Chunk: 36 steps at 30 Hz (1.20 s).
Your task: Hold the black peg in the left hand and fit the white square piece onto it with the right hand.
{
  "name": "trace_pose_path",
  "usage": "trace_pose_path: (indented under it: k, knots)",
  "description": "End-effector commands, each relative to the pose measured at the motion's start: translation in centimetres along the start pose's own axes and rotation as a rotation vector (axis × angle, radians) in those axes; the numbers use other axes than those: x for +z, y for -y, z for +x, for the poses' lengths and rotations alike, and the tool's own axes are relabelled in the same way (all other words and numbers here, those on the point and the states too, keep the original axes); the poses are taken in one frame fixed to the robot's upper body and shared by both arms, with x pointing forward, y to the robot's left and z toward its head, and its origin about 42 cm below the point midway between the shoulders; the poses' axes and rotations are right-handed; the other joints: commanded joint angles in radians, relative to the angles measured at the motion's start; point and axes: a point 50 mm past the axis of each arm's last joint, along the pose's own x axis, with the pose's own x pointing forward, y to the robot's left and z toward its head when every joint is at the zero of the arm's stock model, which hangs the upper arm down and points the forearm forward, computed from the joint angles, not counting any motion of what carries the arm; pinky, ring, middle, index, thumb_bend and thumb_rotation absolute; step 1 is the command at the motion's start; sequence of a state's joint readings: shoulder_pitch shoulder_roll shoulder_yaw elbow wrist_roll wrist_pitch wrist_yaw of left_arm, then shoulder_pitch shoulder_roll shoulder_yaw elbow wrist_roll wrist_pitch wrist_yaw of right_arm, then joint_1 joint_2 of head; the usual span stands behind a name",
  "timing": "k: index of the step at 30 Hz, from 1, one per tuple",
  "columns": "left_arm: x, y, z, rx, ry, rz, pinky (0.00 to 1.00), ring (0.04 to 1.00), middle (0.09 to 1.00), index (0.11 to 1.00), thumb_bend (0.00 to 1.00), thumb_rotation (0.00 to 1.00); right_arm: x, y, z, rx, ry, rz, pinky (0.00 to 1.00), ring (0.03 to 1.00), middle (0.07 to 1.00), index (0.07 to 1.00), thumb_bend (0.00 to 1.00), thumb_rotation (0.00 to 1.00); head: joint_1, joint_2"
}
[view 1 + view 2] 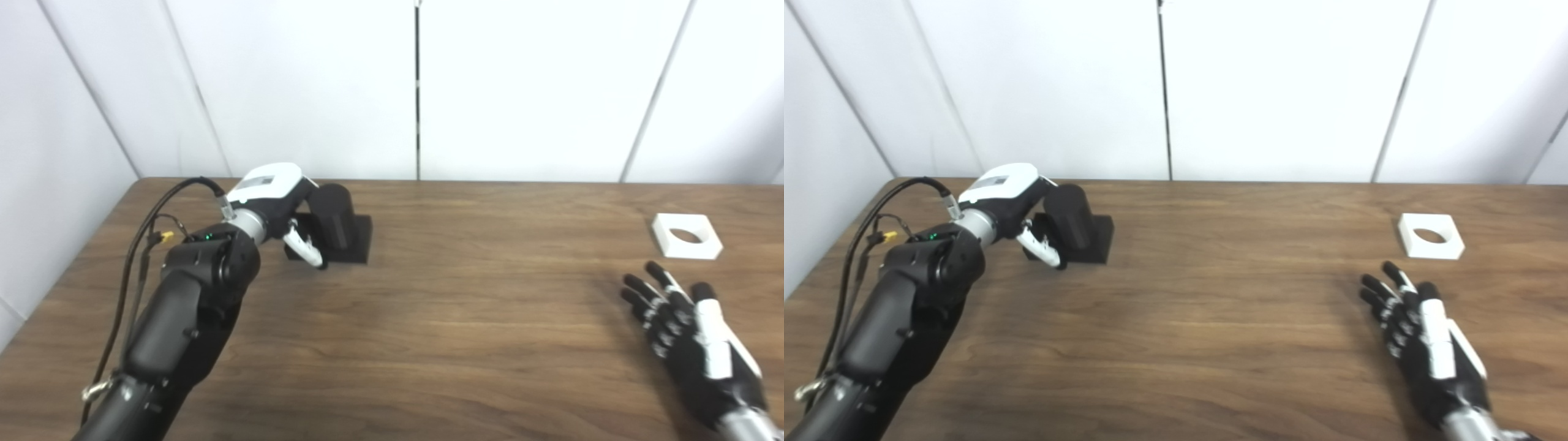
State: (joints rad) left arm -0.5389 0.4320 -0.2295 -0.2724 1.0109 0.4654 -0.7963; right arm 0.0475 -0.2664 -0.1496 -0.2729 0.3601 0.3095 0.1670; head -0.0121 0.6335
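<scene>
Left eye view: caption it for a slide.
Left hand at the black peg; open right hand short of the white square piece.

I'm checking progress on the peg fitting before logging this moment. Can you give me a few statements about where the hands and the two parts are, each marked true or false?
1. The left hand is at the black peg, fingers around its upright part. True.
2. The white square piece is already fitted on the peg. False: it lies flat on the table, far to the right of the peg.
3. The right hand holds the white piece. False: it is open, fingers spread, short of the piece and not touching it.
4. The white piece has a round hole through it. True.
5. The peg has been lifted clear of the table. False: its base appears to sit on the tabletop.
</scene>
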Motion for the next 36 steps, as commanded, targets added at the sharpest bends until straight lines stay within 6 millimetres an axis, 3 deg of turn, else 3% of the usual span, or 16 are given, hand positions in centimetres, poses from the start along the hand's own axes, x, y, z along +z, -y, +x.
trace_pose_path:
  k: [1, 9, 12, 16, 20, 28, 36]
  knots:
    - [1.3, -2.4, -0.9, 0.084, 0.017, 0.035, 0.86, 0.849, 0.772, 0.485, 0.52, 0.05, 0.6, -1.9, 1.0, 0.044, 0.018, 0.012, 1.0, 0.939, 0.927, 0.986, 0.55, 1.0, -0.017, 0.001]
    - [4.6, 1.9, -3.1, -0.017, 0.003, -0.03, 0.91, 0.879, 0.782, 0.485, 0.52, 0.05, 0.7, -4.2, 1.8, 0.026, 0.021, 0.022, 1.0, 0.956, 0.929, 0.989, 0.55, 1.0, -0.073, 0.018]
    - [5.1, 3.9, -3.8, -0.077, 0.005, -0.099, 0.88, 0.87, 0.792, 0.485, 0.52, 0.05, 0.7, -4.7, 1.8, 0.023, 0.023, 0.028, 1.0, 0.95, 0.92, 0.979, 0.56, 1.0, -0.087, 0.026]
    - [6.0, 6.0, -4.7, -0.095, -0.002, -0.132, 0.73, 0.799, 0.761, 0.485, 0.52, 0.05, 0.5, -5.0, 1.9, 0.026, 0.026, 0.03, 1.0, 0.951, 0.917, 0.98, 0.58, 1.0, -0.09, 0.035]
    - [7.6, 8.1, -5.2, -0.085, -0.03, -0.152, 0.77, 0.841, 0.775, 0.483, 0.52, 0.05, 0.4, -5.1, 1.7, 0.019, 0.026, 0.028, 1.0, 0.953, 0.921, 0.981, 0.58, 1.0, -0.086, 0.042]
    - [9.8, 10.7, -5.2, -0.096, -0.053, -0.161, 0.81, 0.865, 0.832, 0.483, 0.52, 0.05, 0.4, -5.0, 1.4, 0.009, 0.033, 0.043, 1.0, 0.947, 0.911, 0.979, 0.57, 1.0, -0.07, 0.053]
    - [10.5, 11.7, -5.6, -0.117, -0.037, -0.131, 0.89, 0.904, 0.832, 0.484, 0.52, 0.05, 0.5, -4.8, 1.2, 0.003, 0.033, 0.042, 1.0, 0.941, 0.909, 0.972, 0.59, 1.0, -0.072, 0.068]
